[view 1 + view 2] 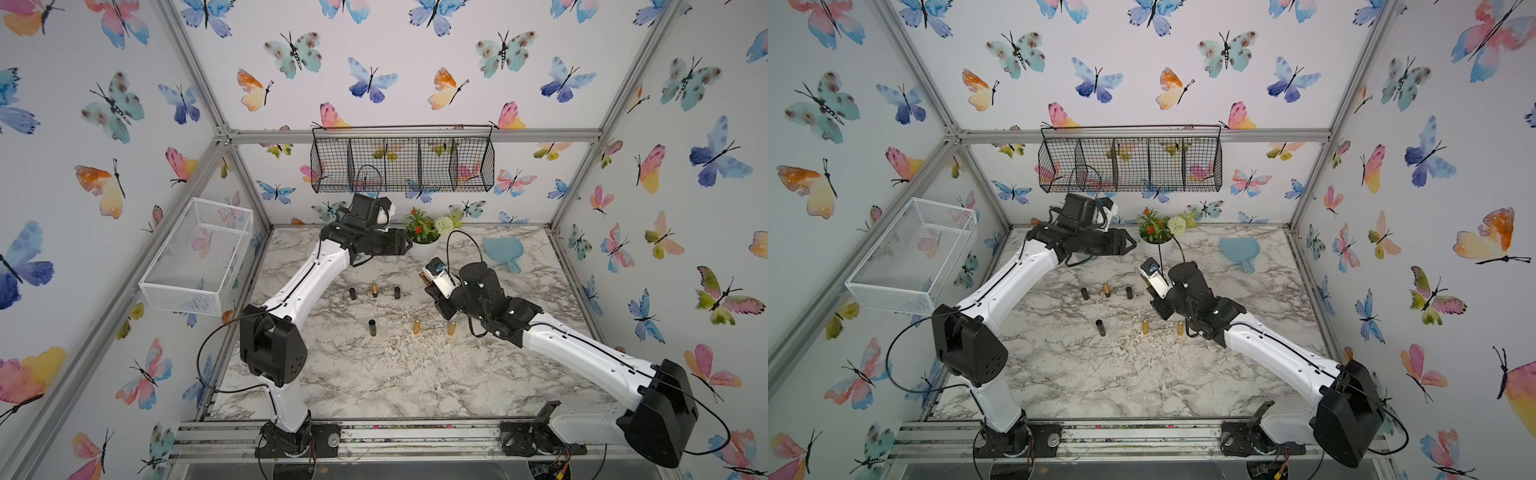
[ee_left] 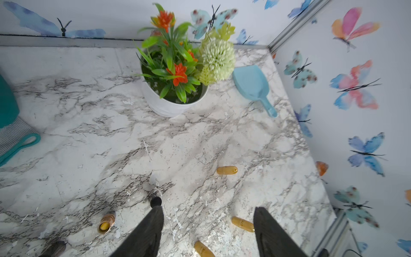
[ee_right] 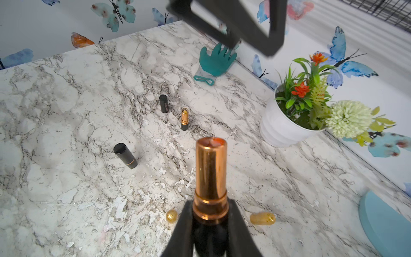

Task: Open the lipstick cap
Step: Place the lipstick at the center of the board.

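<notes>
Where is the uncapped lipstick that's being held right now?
In the right wrist view the lipstick is clamped in the right gripper; in a top view it sits just in front of the white flower pot.

In the right wrist view the black base of the copper-sleeved lipstick tube is hidden between the fingers of the right gripper, and a pale blue plastic scoop is cropped at a corner. In the left wrist view a teal rubber glove and a dark cylinder are cut by the edge. At mid-frame in both top views, the small black and gold cylinders are too small to tell caps from tubes.
</notes>
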Controlling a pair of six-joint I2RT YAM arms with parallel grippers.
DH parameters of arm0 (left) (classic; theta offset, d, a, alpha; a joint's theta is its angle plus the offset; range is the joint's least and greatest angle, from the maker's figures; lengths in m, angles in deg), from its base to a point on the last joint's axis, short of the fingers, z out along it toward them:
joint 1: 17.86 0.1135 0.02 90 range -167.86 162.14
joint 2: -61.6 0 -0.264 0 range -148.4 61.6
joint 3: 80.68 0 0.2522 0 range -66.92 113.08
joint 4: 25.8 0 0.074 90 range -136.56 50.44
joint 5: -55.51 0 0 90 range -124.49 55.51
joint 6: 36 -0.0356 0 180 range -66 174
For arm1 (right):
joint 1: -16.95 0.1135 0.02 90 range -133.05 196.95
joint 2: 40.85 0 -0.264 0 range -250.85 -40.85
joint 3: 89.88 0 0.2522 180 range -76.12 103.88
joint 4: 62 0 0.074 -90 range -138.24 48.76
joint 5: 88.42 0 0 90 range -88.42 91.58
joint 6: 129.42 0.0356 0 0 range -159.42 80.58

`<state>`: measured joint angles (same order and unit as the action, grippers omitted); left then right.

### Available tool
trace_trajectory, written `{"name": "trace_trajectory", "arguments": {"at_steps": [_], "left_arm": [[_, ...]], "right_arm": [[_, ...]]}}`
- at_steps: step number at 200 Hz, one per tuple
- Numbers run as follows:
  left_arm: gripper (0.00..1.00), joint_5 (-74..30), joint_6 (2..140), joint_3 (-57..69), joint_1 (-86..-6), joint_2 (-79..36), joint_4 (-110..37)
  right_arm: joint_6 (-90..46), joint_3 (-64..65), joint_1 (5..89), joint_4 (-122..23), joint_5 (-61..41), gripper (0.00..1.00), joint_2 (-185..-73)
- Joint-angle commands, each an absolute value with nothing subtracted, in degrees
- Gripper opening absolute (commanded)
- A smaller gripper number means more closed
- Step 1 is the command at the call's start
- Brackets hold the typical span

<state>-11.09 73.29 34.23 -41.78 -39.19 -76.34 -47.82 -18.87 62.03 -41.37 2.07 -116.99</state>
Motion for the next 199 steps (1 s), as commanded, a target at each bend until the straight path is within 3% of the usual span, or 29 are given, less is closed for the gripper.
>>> {"name": "trace_trajectory", "arguments": {"at_steps": [1,99,199], "left_arm": [[0.68,1.77,72.44,29.92,-39.33,-35.91,-79.22],[0.66,5.84,68.35,22.43,-39.57,-32.7,-79.26],[0.57,7.35,66.67,21.7,-39.66,-33.67,-79.24]], "right_arm": [[-47.47,-17.53,61.96,-44.08,-0.71,0.14,-119.32],[-48.13,-9.71,61.97,-46.32,-5.79,0.14,-129.0],[-48.47,-6.78,61.95,-46.46,-6.95,0.14,-133.22]]}}
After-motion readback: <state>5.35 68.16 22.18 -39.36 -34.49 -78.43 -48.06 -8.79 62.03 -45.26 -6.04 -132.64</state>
